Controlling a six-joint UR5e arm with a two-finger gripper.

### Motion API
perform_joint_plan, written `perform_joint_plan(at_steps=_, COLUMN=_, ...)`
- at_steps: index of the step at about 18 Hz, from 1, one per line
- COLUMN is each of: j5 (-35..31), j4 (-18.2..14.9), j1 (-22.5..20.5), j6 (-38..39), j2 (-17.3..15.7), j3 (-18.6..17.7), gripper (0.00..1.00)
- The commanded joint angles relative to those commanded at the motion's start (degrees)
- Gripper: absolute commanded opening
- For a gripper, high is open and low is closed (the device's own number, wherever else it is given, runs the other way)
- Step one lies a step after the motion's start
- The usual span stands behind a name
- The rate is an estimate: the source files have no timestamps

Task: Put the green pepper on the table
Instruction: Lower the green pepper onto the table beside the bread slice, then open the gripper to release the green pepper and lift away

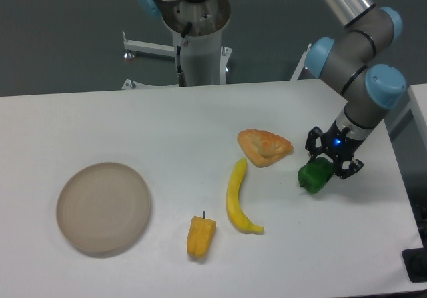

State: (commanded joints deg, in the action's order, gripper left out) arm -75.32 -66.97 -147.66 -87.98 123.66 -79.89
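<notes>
White surface (100, 121) carries the green pepper (315, 177) at 3 o'clock, seemingly down. Pincer (331, 163) looks closed on its upper part. Placing is under way; next, release, then lift.

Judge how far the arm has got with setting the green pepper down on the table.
Done: the green pepper is picked up and low over the table, right of the bread. In hand: the gripper is clamped on it. Left: releasing it and pulling away; contact with the tabletop is unclear.
</notes>
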Motion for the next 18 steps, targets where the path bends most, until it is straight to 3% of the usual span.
perform_joint_plan(at_steps=2, j5=0.0, j4=0.0, j1=0.0, j6=0.1, j2=0.0, j3=0.1, gripper=0.43)
perform_joint_plan(at_steps=5, j5=-0.1, j4=0.0, j1=0.0, j6=0.2, j2=-0.1, j3=0.7, gripper=0.95)
perform_joint_plan(at_steps=6, j5=-0.2, j4=0.0, j1=0.1, j6=0.3, j2=-0.1, j3=1.1, gripper=1.0)
perform_joint_plan(at_steps=12, j5=-1.0, j4=-0.1, j1=0.9, j6=0.8, j2=-0.8, j3=4.1, gripper=1.0)
perform_joint_plan(at_steps=18, j5=-11.4, j4=0.6, j1=6.0, j6=0.7, j2=-2.8, j3=8.3, gripper=1.0)
